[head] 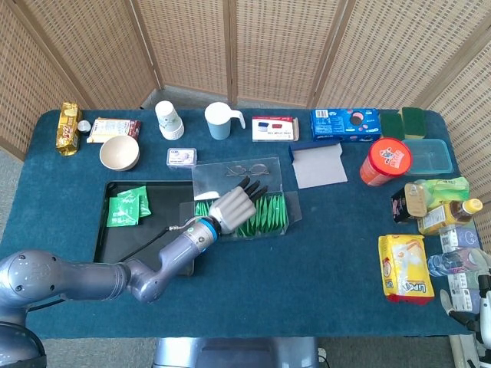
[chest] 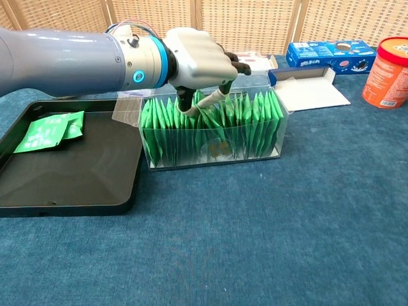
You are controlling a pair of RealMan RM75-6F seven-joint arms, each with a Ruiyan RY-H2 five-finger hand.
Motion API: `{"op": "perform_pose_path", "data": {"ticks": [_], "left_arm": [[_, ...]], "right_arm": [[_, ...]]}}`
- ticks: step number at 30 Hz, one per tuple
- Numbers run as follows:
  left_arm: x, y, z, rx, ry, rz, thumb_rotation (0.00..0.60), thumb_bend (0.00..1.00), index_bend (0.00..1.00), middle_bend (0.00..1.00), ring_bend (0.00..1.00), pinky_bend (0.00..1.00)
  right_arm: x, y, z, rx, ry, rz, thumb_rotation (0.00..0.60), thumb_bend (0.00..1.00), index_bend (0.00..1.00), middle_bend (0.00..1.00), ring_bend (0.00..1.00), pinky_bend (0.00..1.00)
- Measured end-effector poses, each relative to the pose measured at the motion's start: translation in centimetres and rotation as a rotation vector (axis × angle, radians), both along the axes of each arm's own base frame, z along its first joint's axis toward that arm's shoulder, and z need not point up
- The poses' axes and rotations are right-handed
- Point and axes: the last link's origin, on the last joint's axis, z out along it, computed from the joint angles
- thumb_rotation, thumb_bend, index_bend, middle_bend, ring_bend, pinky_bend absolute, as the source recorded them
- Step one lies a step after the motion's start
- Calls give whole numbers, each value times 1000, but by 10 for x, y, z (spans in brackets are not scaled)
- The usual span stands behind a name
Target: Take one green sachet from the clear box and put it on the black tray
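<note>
Left robot hand (chest: 196, 58) over clear box (chest: 213, 131), thumb and a finger dipped into the row of green sachets (chest: 248, 124), pinching what looks like one green sachet (chest: 203, 109) near the middle-left of the row. Sachet top pulled up a little, rest down among its neighbours in the box. Other fingers stretched out above the rim. Right robot hand (head: 479, 303) barely visible at worktop edge, far right; cannot tell its state.

Black tray (chest: 76, 185) just left of box, touching or nearly so; two earlier green packets (chest: 51, 131) lying at its far left corner.

Step in hand, by judgement: extract the single sachet. Best done with a straight upward lift, slow, pinch kept firm so neighbours don't ride up too. Risk: box is light, could tip or slide; a second sachet could cling. Then sideways over tray's bare middle, low release.
</note>
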Motion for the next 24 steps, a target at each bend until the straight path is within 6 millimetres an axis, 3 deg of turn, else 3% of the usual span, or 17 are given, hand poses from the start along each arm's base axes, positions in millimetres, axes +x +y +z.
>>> {"op": "perform_pose_path", "data": {"ticks": [8,24], "left_arm": [[8,0,14,6,-68,-3,600,438,648,43,0,94],[16,-14,88,11,-337,-30,600,439,648,49,0,94]], "right_arm": [[0,-1,0,-3,-6,10,600,346,0,39,0,57],[4,-11,-2,10,-10,51,600,345,0,39,0,58]]}}
